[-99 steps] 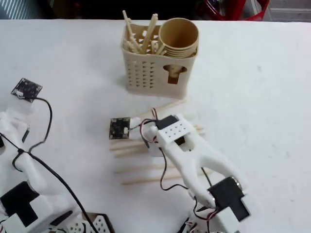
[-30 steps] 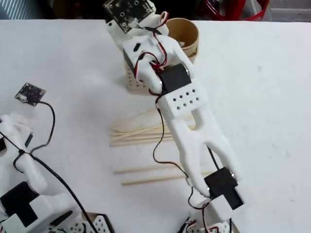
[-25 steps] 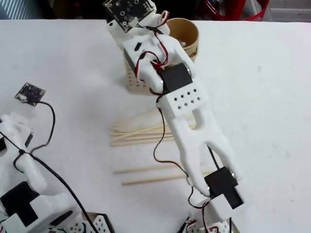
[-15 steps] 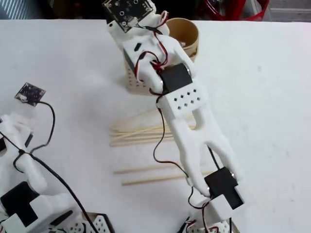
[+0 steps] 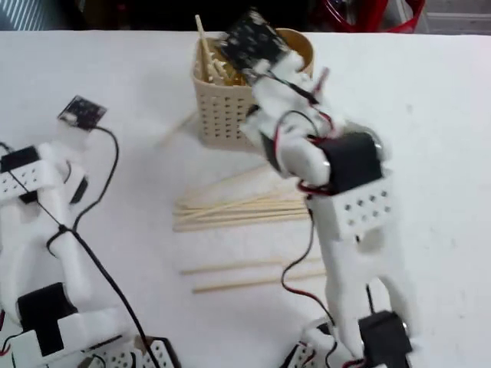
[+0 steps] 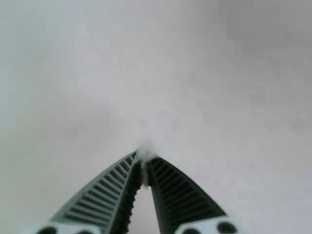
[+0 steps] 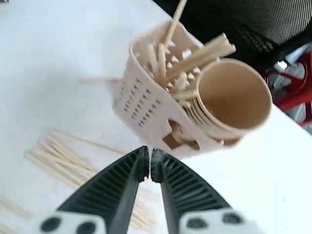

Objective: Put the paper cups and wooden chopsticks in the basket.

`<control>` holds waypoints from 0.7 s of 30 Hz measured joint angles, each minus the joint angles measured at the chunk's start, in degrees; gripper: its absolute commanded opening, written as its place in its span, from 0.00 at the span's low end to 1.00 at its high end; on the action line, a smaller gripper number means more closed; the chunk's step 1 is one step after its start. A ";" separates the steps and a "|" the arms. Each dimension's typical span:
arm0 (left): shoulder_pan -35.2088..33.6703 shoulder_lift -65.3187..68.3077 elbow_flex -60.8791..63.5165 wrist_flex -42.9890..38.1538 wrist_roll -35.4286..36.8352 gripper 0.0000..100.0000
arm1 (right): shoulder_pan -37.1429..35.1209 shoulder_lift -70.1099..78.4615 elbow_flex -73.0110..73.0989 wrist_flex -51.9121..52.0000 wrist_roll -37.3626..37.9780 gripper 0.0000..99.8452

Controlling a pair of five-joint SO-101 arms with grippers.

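Nearest the arm bases, a loose pair of chopsticks (image 5: 249, 274) lies flat on the tabletop (image 5: 430, 115). Just beyond it is a bundle of chopsticks (image 5: 238, 211), lying side by side and partly under the right arm. The left gripper (image 6: 144, 163) hangs over a bare patch of tabletop with its jaws pressed together and nothing between them.

The right gripper (image 7: 150, 165) is raised in front of the basket (image 5: 222, 107). Its jaws are also closed, tip to tip, and empty. Farther back, the basket holds the stacked paper cups (image 7: 234, 97) in one compartment, and several upright sticks (image 7: 195, 56) lean in the one beside it. A stray chopstick (image 5: 175, 129) lies on the tabletop on the left arm's side of the basket; whether it touches the wall I cannot tell.

The cups look done and the chopstick step is only partly done. This seems to be a pause between pickups. Next, the right arm needs to draw back from the basket and the left jaws need to reach toward the stray chopstick, pinch it, then tip it upright into the stick compartment without knocking the cups.
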 measured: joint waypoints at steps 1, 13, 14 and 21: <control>1.67 0.00 -1.14 1.67 0.97 0.02 | 1.76 -2.02 2.11 0.88 0.00 0.02; 18.73 7.12 -10.99 -9.49 16.26 0.20 | 10.81 -26.37 51.43 -3.87 2.90 0.02; 19.25 9.41 -12.22 -9.85 16.26 0.20 | 11.78 -28.22 55.65 -5.80 2.99 0.02; 19.52 29.10 -25.85 -7.74 16.26 0.20 | 16.44 -39.12 77.80 -16.35 3.08 0.02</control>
